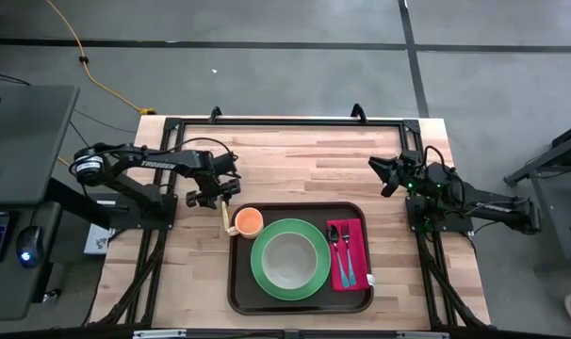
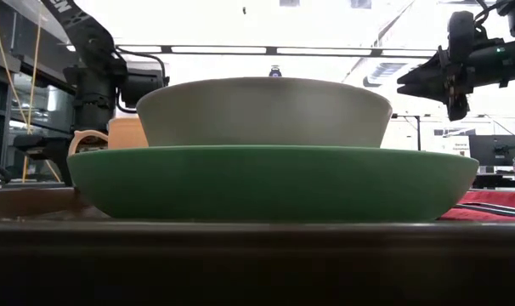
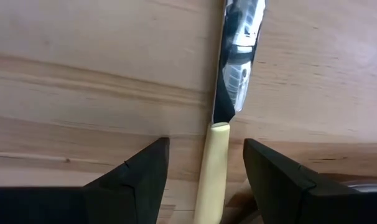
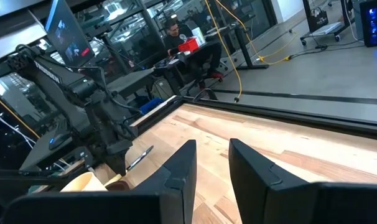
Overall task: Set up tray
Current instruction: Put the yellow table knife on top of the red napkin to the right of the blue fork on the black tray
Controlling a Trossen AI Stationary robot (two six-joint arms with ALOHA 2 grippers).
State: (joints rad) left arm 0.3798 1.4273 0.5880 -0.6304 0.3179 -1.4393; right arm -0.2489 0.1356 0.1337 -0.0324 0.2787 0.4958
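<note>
Tray (image 1: 236, 282): plate, bowl, cup, napkin, cutlery.
Knife (image 3: 216, 155) is straddled by the open left gripper (image 1: 210, 200); right gripper (image 1: 387, 174) is parted, empty.

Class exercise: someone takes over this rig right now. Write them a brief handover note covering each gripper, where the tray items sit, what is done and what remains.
Left gripper: beside the tray's left edge, jaws open around a cream-handled knife lying on the table.
Right gripper: raised at the table's right side, holding nothing.
Done: tray holds the green plate with bowl, orange cup, and spoon and fork on the magenta napkin.
Left: probably placing the knife on the tray.
</note>
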